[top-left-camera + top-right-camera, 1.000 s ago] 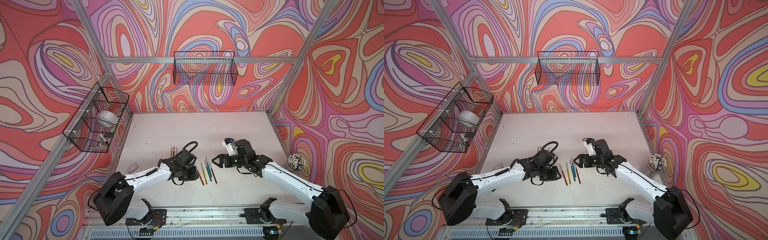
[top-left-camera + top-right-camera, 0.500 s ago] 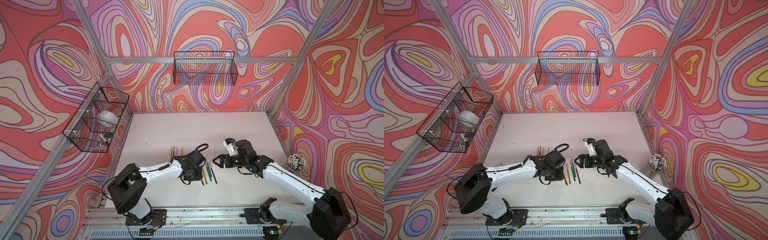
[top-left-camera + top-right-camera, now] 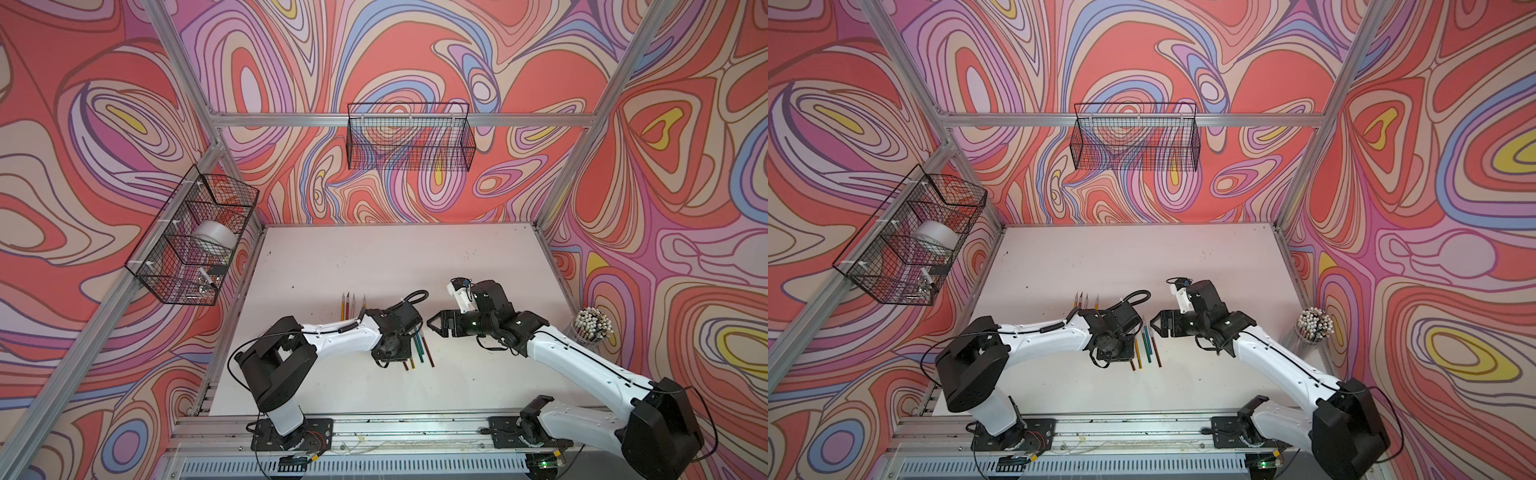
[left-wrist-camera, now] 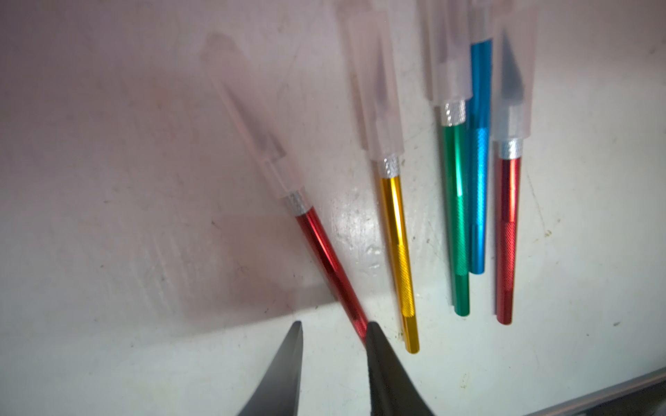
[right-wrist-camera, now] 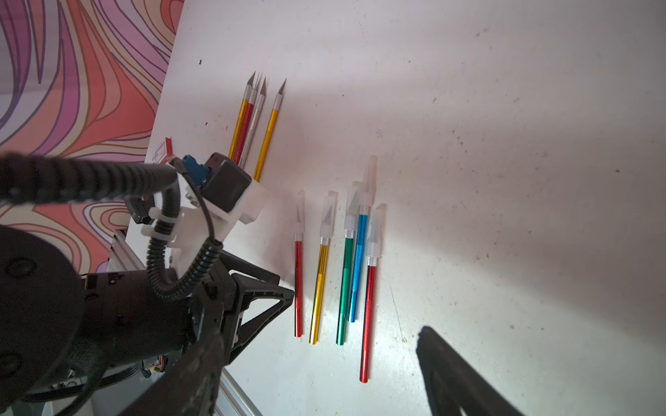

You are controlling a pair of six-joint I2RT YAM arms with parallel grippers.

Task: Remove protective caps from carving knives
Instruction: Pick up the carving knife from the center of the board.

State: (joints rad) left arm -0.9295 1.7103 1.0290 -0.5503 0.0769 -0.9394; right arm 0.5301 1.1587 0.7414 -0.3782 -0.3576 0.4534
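At table edge, label blurred, perhaps printed; left jaws slightly parted, empty; right jaws wide, empty.

Row of five metallic-handled carving knives in translucent plastic caps lying between the left gripper and the wide-spread right gripper, slanted red-handled knife at a left fingertip, bare white tabletop open beyond the caps, four bare-bladed knives beyond the left wrist.

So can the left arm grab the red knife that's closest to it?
Probably yes. The left gripper is right at the handle end of that capped red knife, jaws slightly apart, and nothing lies between them.
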